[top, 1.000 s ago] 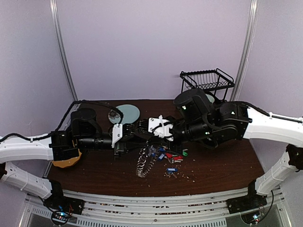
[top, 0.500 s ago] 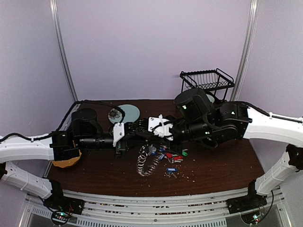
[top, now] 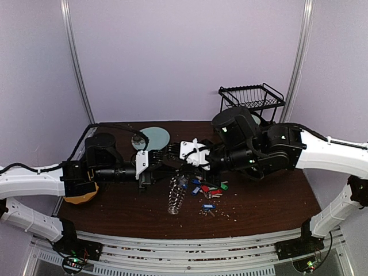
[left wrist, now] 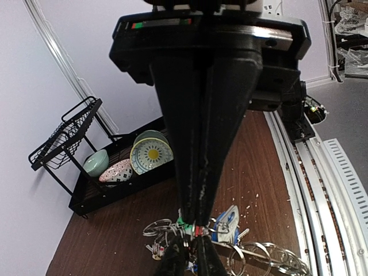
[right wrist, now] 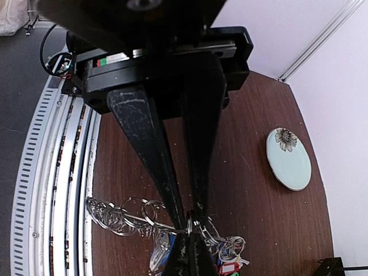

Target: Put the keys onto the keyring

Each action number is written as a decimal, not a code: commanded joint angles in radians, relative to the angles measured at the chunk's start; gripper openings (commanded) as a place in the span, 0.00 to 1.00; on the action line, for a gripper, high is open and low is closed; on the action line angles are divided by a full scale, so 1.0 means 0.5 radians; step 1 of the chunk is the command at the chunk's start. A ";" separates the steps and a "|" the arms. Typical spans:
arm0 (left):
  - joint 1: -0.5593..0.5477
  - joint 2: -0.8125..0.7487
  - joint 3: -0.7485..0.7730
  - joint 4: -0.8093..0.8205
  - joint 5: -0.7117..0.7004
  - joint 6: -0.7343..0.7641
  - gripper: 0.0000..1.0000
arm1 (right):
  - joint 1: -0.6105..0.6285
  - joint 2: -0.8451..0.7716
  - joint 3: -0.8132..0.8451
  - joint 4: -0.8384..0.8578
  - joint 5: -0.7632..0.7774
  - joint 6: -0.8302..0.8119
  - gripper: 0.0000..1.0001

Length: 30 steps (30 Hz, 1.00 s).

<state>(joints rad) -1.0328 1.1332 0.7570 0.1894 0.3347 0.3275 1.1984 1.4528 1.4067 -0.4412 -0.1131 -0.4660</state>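
Counting one keyring [top: 175, 195] dangling over mid-desk [top: 270, 195], long axis roughly vertical, its top pinched by the closed right end effector [right wrist: 187, 221], left end effector [left wrist: 194, 221] squeezed together there too (on what, can't tell), maybe five loose keys [top: 210, 190] beside it.

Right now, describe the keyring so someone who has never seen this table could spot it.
On the dark brown table, look mid-table where the left gripper and right gripper meet. The keyring hangs from them: bare silvery loops, unlike the loose keys beside it with red, blue and green tags.
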 commanded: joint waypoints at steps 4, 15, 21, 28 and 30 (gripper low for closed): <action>0.008 -0.020 -0.026 0.150 0.122 -0.061 0.16 | 0.011 -0.056 0.000 0.122 -0.021 0.012 0.00; -0.002 -0.064 -0.049 0.163 -0.011 -0.024 0.00 | -0.025 -0.101 -0.071 0.238 0.008 0.101 0.07; -0.001 -0.224 -0.199 0.372 0.022 0.014 0.00 | -0.289 -0.284 -0.467 0.646 -0.602 0.402 0.29; -0.004 -0.252 -0.213 0.421 0.030 -0.016 0.00 | -0.302 -0.259 -0.719 1.159 -0.826 0.712 0.36; -0.002 -0.259 -0.215 0.427 0.015 -0.028 0.00 | -0.304 -0.259 -0.797 1.333 -0.883 0.787 0.31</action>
<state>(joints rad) -1.0313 1.0355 0.6590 0.2928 0.3439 0.3210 1.0428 1.3182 1.0565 0.0074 -0.4477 -0.1917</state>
